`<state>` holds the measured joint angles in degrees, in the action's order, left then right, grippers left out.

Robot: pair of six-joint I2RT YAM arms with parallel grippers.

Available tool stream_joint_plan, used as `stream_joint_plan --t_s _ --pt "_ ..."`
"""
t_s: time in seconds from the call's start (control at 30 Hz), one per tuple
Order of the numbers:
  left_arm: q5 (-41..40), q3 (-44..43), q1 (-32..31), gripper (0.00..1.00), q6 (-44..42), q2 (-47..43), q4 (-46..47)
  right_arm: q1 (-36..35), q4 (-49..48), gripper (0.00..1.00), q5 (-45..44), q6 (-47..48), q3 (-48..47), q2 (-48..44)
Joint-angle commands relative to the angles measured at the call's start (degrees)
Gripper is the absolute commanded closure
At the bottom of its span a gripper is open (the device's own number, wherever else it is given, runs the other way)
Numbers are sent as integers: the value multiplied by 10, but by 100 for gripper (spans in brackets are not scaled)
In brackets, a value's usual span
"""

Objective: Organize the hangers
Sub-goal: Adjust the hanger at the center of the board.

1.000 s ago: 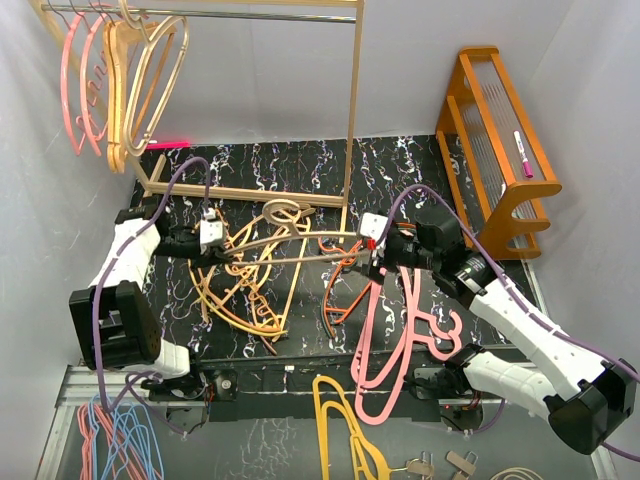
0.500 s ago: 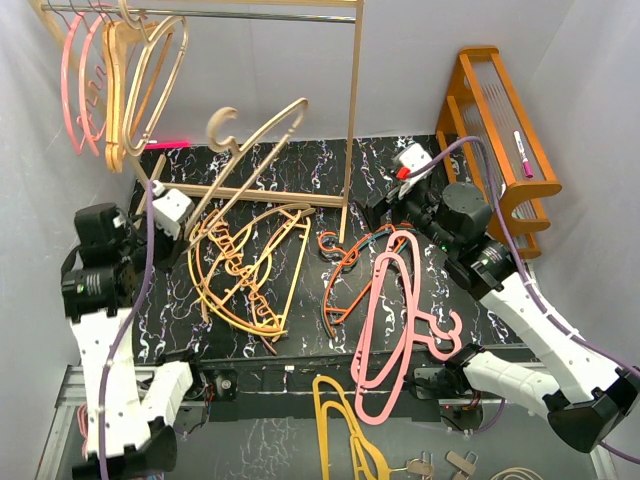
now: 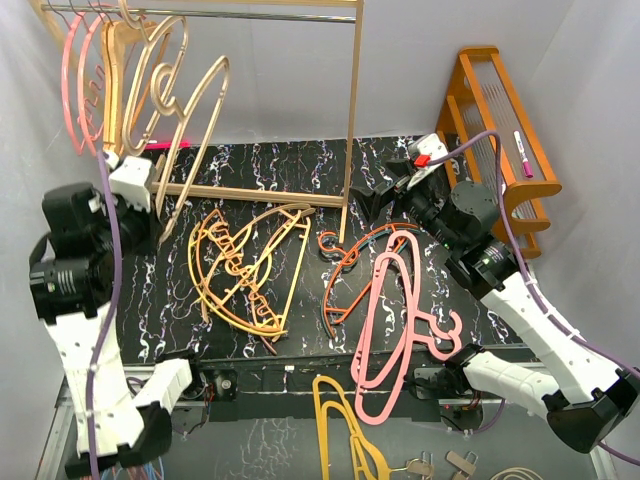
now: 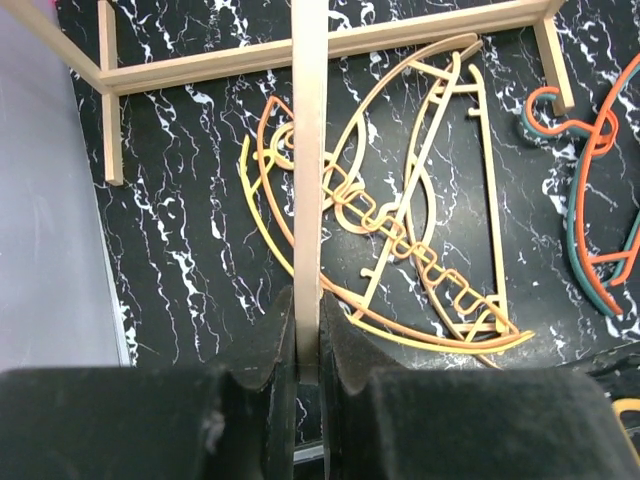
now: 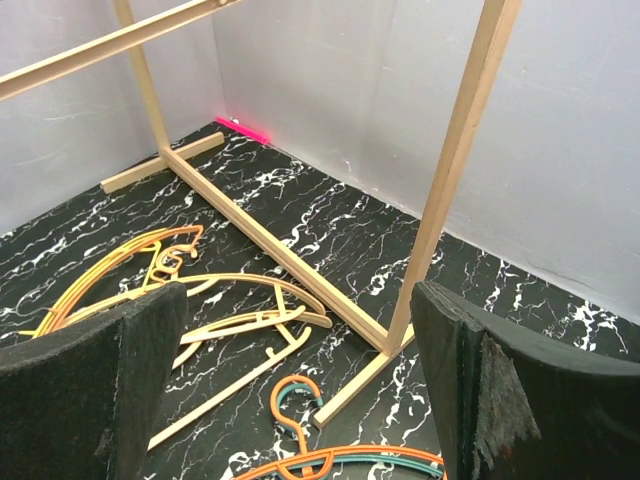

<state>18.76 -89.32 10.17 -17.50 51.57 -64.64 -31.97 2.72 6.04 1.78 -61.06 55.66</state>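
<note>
Overhead, we see a black marbled mat covering the table, with a pale wooden clothes rack standing at its far side and an orange slatted shelf off to the right. Several hangers already hang at the left end of the rack's rail, pink ones outermost and tan ones next to them. On the mat, a tangle of yellow-orange and tan hangers lies left of centre, just in front of the rack's base bar. To its right two pink hangers lie overlapped, running past the mat's near edge, and they lie partly across an orange and a teal hanger near the rack's right post. The left arm is raised high at the left side, and we see its gripper pinched tight on the straight bar of a tan hanger. That hanger is lifted clear of the mat, with its hook up beside the hung ones and below the rail. The right gripper is poised above the mat near the right post, its fingers spread wide with nothing between them.
</note>
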Motion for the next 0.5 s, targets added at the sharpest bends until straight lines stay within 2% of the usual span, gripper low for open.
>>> stream_joint_plan --t_s 0.0,0.3,0.47 --pt "-4 -89 1 100 43 81 20 3 -46 2 10 -13 6 -13" --pt "-8 -195 1 100 32 203 46 8 -47 2 8 -4 14 -17" --pt "-15 -215 1 100 25 225 75 12 -50 2 7 2 16 -11"
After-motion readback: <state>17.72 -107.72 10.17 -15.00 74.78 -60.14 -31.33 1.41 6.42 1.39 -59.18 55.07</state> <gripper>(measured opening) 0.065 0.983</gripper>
